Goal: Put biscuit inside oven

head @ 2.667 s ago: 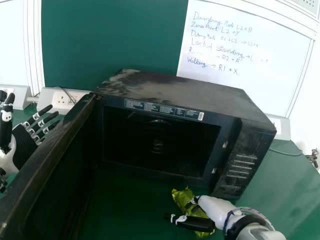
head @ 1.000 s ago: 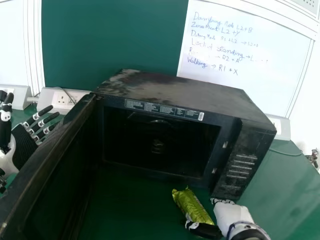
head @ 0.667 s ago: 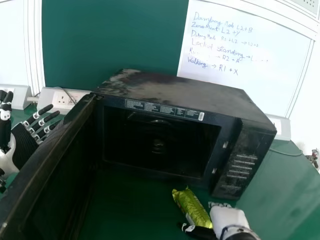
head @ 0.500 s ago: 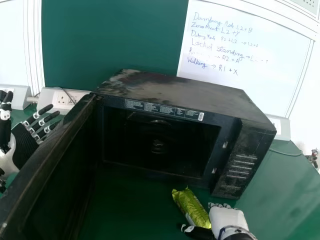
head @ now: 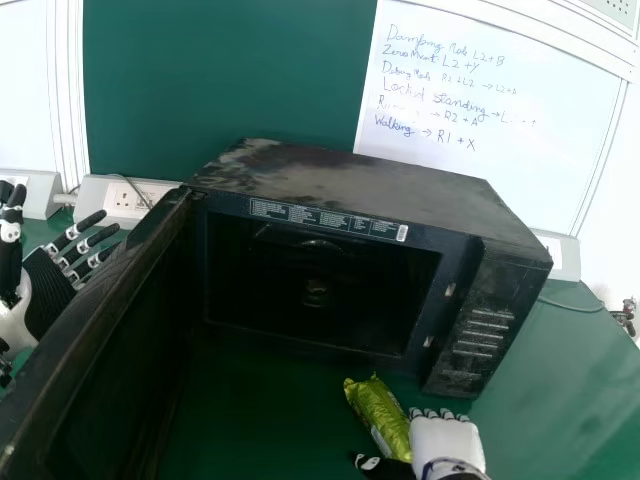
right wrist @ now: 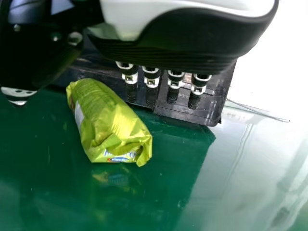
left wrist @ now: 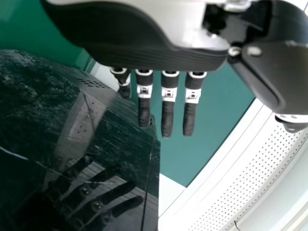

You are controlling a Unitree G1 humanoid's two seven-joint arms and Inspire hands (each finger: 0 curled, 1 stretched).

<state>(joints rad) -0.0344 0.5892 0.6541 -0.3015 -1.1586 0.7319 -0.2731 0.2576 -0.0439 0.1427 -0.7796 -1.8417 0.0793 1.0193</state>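
Green-wrapped biscuit packet [head: 378,408] lies flat on your desk [head: 560,370], just in front of the right part of the black oven [head: 360,190], outside its mouth and well apart from the desk's far edge. Its long axis runs on a slant across the desk: the crimped far end points forward and to your left, toward the oven opening, while the other end points back toward you and a little to the right.

In the head view, your right robot hand [head: 447,442] covers part of that near end, and the desk's near edge is out of frame. The bottom edge of the view cuts off the open oven door [head: 85,330] and your right wrist. The oven's interior [head: 315,290] is dark, its back hard to make out, and the hand's own back conceals the palm from above.

Your right robot hand is released, its fingers [right wrist: 151,79] extended and its thumb [right wrist: 19,94] held well apart from them. The packet lies in the space between, with the fingers on its right side and the thumb by its near end; nothing is gripped. Whether fingers or thumb touch the wrapper, you cannot tell from these angles.

At the left edge of the head view, beyond the open door, your left robot hand [head: 48,290] is open as well, fingers spread and holding nothing.
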